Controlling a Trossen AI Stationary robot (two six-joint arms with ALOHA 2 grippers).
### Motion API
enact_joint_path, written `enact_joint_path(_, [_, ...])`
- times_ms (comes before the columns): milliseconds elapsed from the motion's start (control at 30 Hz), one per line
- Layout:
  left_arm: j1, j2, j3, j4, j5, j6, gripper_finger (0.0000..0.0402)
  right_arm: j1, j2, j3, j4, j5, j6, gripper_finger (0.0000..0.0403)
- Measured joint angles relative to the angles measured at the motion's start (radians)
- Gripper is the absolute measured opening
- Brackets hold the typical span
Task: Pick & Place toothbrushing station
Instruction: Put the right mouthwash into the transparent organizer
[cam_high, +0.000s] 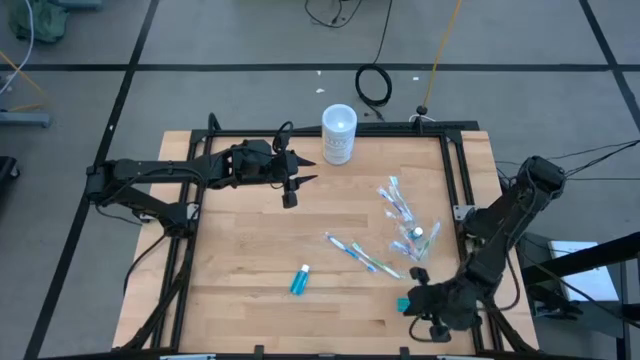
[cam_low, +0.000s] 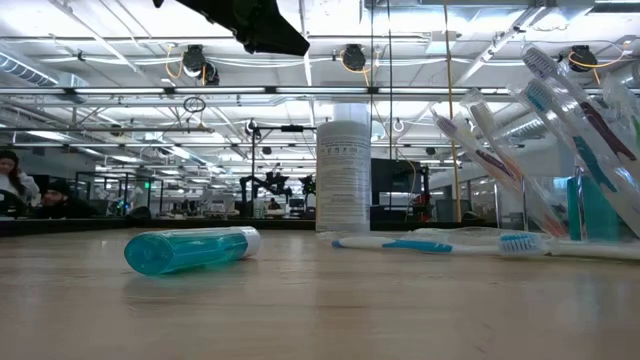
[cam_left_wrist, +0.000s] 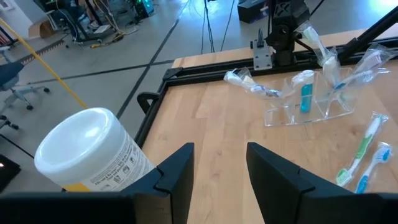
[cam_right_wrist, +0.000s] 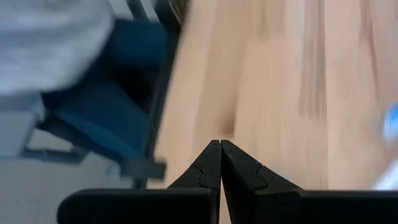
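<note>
Lidded container (cam_high: 339, 133) stood at table's (cam_high: 250, 300) far edge; toothbrushes (cam_high: 400, 210) scattered twd right side; tube (cam_high: 299, 280) laid nr front centre.

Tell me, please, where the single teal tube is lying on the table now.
In the high view the teal tube lies alone on its side near the table's front edge, left of the loose toothbrushes and apart from them.

Teal tube (cam_high: 299, 280) alone, toothbrushes (cam_high: 400, 210) scattered beside clear cup (cam_high: 419, 243).
</note>
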Motion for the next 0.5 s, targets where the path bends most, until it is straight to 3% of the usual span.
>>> enact_joint_path(133, [0.000, 0.000, 0.000, 0.000, 0.000, 0.001, 0.0152, 0.029, 0.029, 0.000, -0.107, -0.006, 0.169, 0.0000])
enact_joint_path(267, [0.000, 0.000, 0.000, 0.000, 0.000, 0.001, 0.0152, 0.026, 0.059, -0.001, -0.174, -0.117, 0.334, 0.0000])
enact_joint_path(367, [0.000, 0.000, 0.000, 0.001, 0.000, -0.001, 0.0152, 0.026, 0.082, -0.002, -0.212, -0.127, 0.457, 0.0006])
enact_joint_path(500, [0.000, 0.000, 0.000, 0.001, 0.000, -0.005, 0.0152, 0.023, 0.096, -0.002, -0.236, -0.127, 0.511, 0.0034])
